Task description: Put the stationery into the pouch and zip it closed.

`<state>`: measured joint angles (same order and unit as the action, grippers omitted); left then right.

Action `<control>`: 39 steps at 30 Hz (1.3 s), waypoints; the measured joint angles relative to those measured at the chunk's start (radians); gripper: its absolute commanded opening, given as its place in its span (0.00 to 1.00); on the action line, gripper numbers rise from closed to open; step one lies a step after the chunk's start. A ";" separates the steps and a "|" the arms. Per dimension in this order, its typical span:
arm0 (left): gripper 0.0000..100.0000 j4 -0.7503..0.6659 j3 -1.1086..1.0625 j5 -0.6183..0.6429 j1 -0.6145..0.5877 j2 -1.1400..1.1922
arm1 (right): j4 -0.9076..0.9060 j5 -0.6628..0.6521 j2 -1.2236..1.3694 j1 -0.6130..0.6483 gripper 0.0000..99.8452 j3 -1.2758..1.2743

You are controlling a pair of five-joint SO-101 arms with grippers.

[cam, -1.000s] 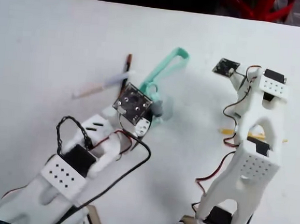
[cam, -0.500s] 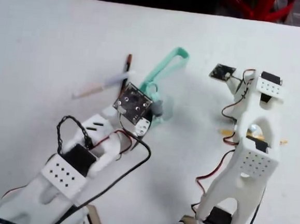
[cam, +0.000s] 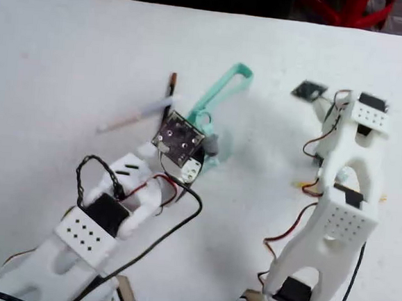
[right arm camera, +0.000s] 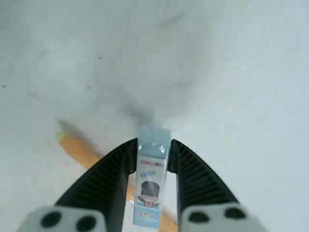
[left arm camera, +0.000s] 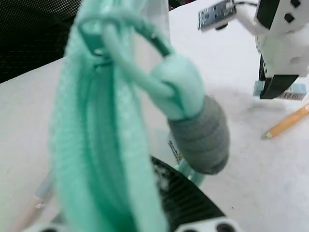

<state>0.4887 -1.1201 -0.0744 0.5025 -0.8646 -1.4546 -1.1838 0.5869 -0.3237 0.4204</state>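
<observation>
Rightward the right arm had swung a little; the left arm had kept still. Right gripper (right arm camera: pixel 153 145) was clamped on the eraser (right arm camera: pixel 151 183), near the pencil (right arm camera: pixel 79 145). Left gripper (cam: pixel 202 154) pinched the pouch (cam: pixel 226 90) by its zip band. The eraser looked light and firm. The pouch looked soft and floppy, best held at that stiffer band.
</observation>
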 measured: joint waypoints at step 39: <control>0.02 -0.046 -0.038 0.000 0.000 0.000 | 0.654 1.145 -1.163 0.655 0.02 -0.582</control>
<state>0.4427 -1.1584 -0.0744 0.5025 -0.8646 -0.8009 -0.0391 -0.5762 0.3314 -0.1611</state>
